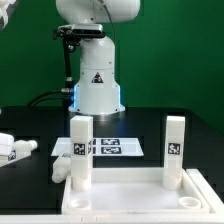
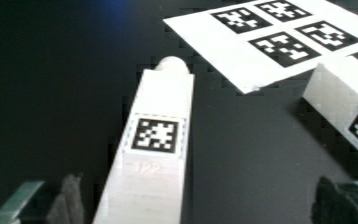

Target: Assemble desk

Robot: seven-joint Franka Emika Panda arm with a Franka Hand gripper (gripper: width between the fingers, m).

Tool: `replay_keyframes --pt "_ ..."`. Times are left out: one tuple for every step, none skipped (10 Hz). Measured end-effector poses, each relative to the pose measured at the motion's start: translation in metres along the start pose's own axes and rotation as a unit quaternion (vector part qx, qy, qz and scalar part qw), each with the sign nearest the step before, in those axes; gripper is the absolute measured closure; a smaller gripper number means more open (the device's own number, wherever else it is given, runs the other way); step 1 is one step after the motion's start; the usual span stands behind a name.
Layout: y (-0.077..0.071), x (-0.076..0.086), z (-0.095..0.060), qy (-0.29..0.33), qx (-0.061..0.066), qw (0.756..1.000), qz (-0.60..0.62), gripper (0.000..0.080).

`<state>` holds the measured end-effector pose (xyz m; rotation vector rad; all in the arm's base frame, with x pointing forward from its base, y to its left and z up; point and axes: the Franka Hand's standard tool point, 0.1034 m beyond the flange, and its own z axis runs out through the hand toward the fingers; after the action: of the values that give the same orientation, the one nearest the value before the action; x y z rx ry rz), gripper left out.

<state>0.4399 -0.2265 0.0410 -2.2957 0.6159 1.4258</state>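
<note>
Well clear of the fingers point(image 2: 43, 200), a loose leg point(image 1: 18, 150) lies on the black tabletop point(image 1: 40, 125), not yet fitted. Two legs stand seated in the desk panel point(image 1: 130, 202): the left seated leg point(image 1: 80, 150) and the right seated leg point(image 1: 175, 148). The fingers are spread wide and empty, with one loose leg point(image 2: 155, 130) between them, untouched. Assessment: roughly half complete; the remaining legs are outstanding.

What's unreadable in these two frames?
- gripper: not made out in exterior view; wrist view crops all but its fingertips.
- tabletop: exterior view's bottom edge cuts off its front.
- upright legs: joints with tabletop too small, seating unknown.
- loose parts: cut by exterior view's left edge, count unclear.
- tagged white part: cropped, blurred in wrist view.
</note>
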Motion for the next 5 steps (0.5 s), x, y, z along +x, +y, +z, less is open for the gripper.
replay_keyframes --pt "0.008 0.002 0.007 -0.021 0.016 0.999 0.024 0.0151" --pt "0.016 0.007 0.014 -0.032 0.019 0.998 0.043 0.0151" --pt "0.016 0.01 0.017 -0.034 0.019 0.998 0.048 0.0151" --pt "0.018 0.013 0.021 -0.036 0.019 0.997 0.06 0.0151" --pt "0.018 0.014 0.023 -0.04 0.018 0.997 0.061 0.0151"
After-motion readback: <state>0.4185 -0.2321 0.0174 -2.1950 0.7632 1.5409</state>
